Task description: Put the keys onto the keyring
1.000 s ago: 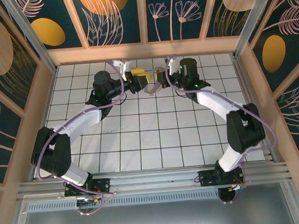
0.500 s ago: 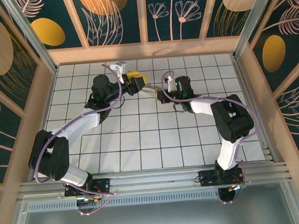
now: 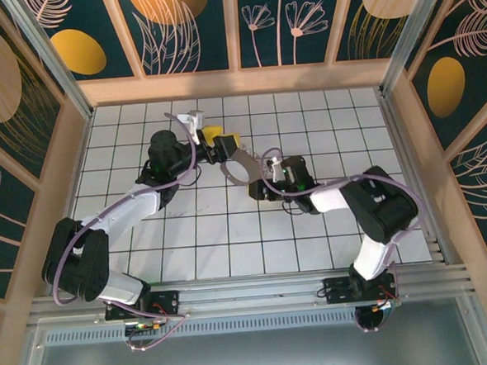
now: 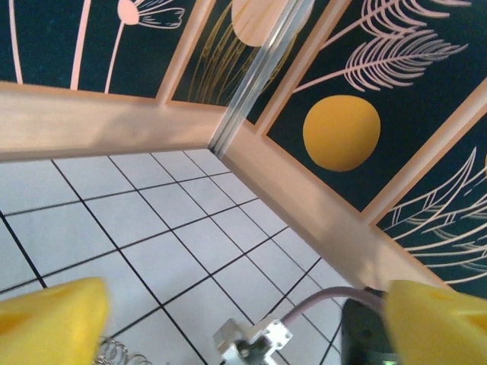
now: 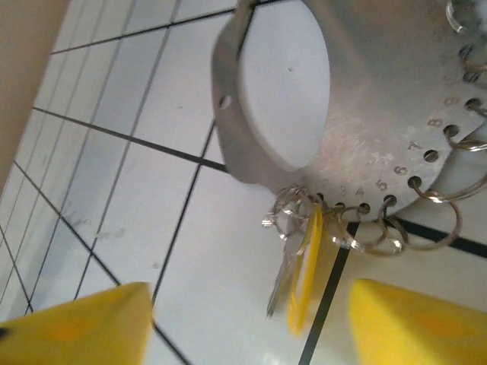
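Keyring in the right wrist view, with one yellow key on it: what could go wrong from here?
1. The left end effector and the right end effector are both open, so nothing holds the keyring; a nudge may slide it.
2. The yellow key sits on a small split ring at the rim; closing fingers might snag it.
3. In the top view the end effectors are close together and could collide.

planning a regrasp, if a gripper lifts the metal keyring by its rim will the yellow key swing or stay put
The keyring looks like a stiff metal band, so it should hold its shape. The key hangs from a small loose loop, so it will probably swing.
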{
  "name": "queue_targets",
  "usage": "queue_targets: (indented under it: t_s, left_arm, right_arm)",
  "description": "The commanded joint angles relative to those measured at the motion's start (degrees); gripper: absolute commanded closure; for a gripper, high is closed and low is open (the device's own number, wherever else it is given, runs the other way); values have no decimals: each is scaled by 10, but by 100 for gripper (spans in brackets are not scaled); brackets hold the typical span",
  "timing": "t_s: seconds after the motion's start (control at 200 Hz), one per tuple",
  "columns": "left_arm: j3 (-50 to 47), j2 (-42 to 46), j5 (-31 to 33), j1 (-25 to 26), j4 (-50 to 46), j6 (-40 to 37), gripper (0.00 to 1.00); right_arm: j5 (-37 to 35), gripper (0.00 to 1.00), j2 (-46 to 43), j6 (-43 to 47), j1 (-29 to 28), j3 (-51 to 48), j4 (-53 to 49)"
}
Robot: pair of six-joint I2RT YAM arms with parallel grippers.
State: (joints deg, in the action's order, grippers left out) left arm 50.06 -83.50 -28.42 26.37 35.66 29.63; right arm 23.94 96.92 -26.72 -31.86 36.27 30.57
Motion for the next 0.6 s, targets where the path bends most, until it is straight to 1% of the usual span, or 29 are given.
queue_targets:
  t_s: [0.0, 0.03, 0.08, 0.125, 0.195, 0.27, 0.31, 0.335, 0.39, 0.455, 0.531, 0.596]
  left_arm:
    - [-12, 28, 35, -3, -14, -10, 1]
    - [-15, 33, 49, -3, -19, -13, 1]
    - [-20, 42, 83, -3, -33, -21, 1]
    - [-29, 54, 130, -3, -41, -29, 1]
    - [-57, 75, 215, -4, -30, -40, 1]
    - [-107, 105, 307, -5, 21, -69, 1]
    - [-141, 123, 358, -7, 66, -93, 1]
    - [-162, 133, 386, -7, 92, -111, 1]
    - [-202, 150, 425, -14, 142, -160, 1]
    - [-229, 165, 467, -32, 152, -189, 1]
    - [-254, 182, 484, -70, 148, -196, 1]
    - [-288, 197, 510, -96, 167, -215, 1]
  right_arm:
    - [-41, 9, -107, 3, 2, -15, -45]
    - [-51, 4, -138, 8, 10, -15, -69]
    - [-71, 1, -187, 18, 30, -9, -106]
    - [-99, 1, -225, 25, 44, -1, -139]
    - [-168, 1, -280, 41, 67, 14, -179]
    - [-218, 1, -316, 45, 102, 26, -201]
    - [-244, 1, -330, 47, 122, 30, -204]
    - [-277, 1, -334, 46, 135, 34, -206]
    - [-310, 1, -336, 46, 160, 40, -209]
    - [-371, 1, -332, 49, 181, 26, -175]
    - [-453, 1, -330, 68, 189, -21, -90]
    - [-488, 1, -326, 93, 198, -46, -52]
